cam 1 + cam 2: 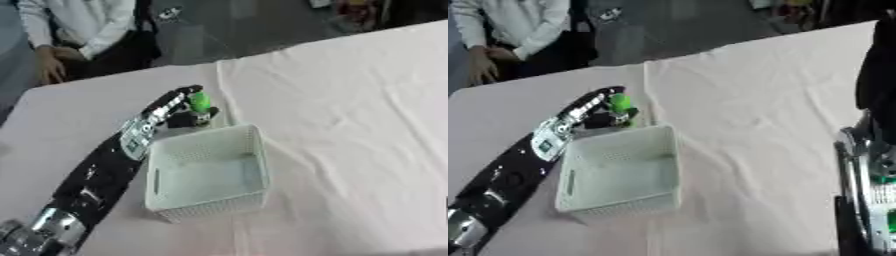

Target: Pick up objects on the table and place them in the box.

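Left eye view shows the left hand (171, 112) curled round a green bottle (200, 104) just beyond the box's (210, 172) far rim; seemingly light, stiff and slippery, best held mid-body.

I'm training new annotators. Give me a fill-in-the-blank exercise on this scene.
1. The left robot hand holds a ___ object.
2. The box is ___ in colour.
3. Inside, the box holds ___.
4. The object is just past the box's ___ rim.

Missing words: green; white; nothing; far
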